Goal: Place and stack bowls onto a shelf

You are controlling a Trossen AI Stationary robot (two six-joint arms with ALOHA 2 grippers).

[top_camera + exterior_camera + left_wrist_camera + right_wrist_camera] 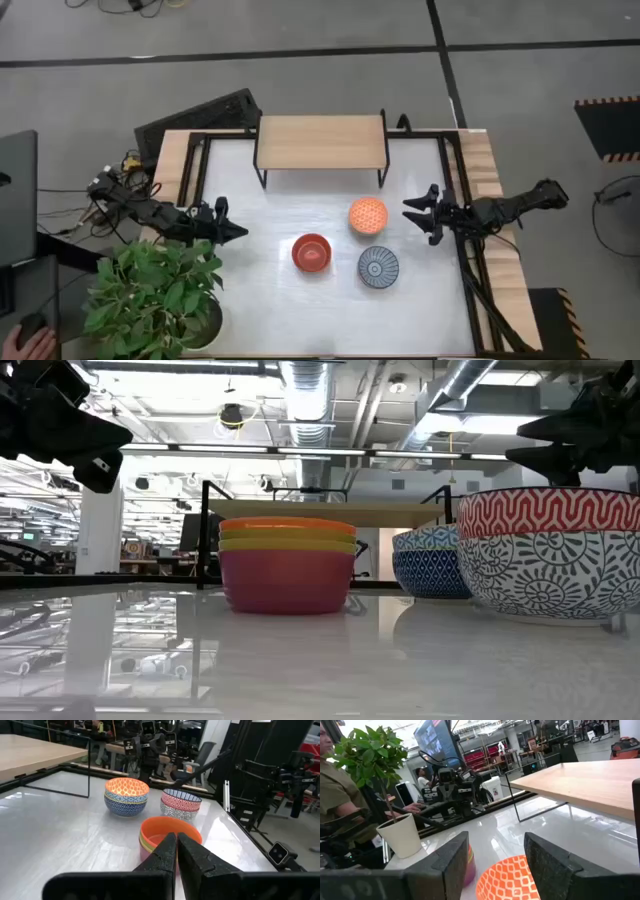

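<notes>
High view: 3 bowl stacks (345, 242), shelf (321, 141) bare.

- I see three bowl stacks (311, 252) crowding mid-bench (270, 310), leaving narrow gaps between them.
- Open lane from them to the shelf (320, 141), its top bare.
- The plant (150, 295) blocks my near-left corner.

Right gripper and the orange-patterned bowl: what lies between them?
Nothing: in the high view only bare white tabletop separates the open right gripper from the orange-patterned bowl.
</notes>
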